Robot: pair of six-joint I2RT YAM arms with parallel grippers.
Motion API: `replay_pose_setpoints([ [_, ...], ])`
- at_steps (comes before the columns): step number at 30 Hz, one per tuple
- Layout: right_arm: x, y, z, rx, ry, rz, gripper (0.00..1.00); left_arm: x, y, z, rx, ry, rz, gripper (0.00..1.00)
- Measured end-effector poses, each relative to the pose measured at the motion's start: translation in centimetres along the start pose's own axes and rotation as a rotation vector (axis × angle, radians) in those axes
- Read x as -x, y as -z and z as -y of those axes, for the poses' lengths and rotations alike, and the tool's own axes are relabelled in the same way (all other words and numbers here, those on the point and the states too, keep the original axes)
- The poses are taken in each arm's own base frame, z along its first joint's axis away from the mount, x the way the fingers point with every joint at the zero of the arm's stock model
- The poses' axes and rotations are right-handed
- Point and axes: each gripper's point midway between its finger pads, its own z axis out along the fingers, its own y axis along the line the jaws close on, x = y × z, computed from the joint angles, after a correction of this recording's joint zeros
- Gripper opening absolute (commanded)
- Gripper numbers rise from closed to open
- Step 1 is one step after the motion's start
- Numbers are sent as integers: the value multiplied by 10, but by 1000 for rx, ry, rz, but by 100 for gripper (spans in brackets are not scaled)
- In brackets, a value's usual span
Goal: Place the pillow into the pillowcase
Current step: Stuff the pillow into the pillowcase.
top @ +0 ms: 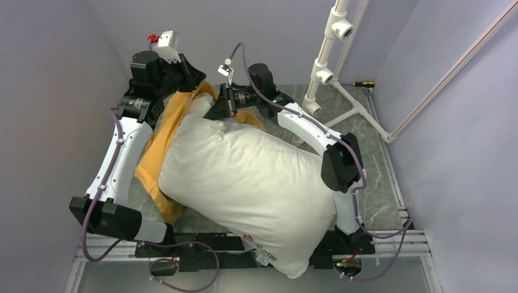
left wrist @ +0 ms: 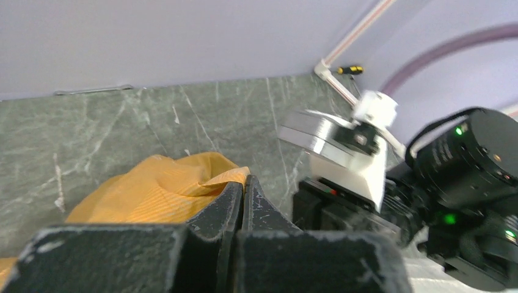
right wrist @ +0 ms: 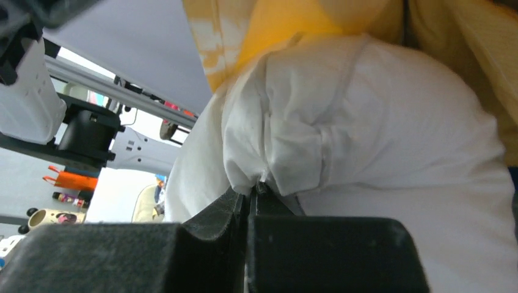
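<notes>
Pillow [top: 244,183]: plump, white, lying slantwise across the table [top: 372,140] between the two arms. Its red-logo end hangs over the near edge by the bases; its far end is pushed up against the pillowcase [top: 157,152]

Pillowcase: crumpled under and to the left of the pillow, orange side out, bunched round the pillow's far corner

Right gripper [right wrist: 250,190]: closed tight, a fold of the pillow's far corner nipped between its tips

Left gripper [left wrist: 243,186]: likewise closed, the orange pillowcase edge caught at its tips

Screwdriver [top: 364,84] beside the white pipe frame [top: 324,73], far right corner
</notes>
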Motion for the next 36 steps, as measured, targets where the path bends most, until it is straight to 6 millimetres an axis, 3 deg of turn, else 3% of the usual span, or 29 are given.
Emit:
replay_pose_setpoints([
  [7,36,-27,4,109,-59,24,0,-18,-1,19,-136,18,-109,0],
  [12,49,-35,5,196,-137,37,0,-12,8,18,-148,17,-98,0],
  [17,60,-34,-2,234,-187,57,0,-2,33,42,-227,-2,-80,0],
  [23,98,-12,-49,283,-62,118,0,23,63,82,-354,-70,1,0],
  [28,106,2,-84,334,60,152,0,35,85,119,-467,-157,74,0],
  [32,94,7,-85,337,51,150,0,18,85,141,-542,-199,49,0],
  [34,85,9,-69,308,-14,169,0,-5,77,142,-550,-190,7,0],
  [36,73,13,-39,263,-120,207,0,-41,65,137,-535,-165,-68,0],
])
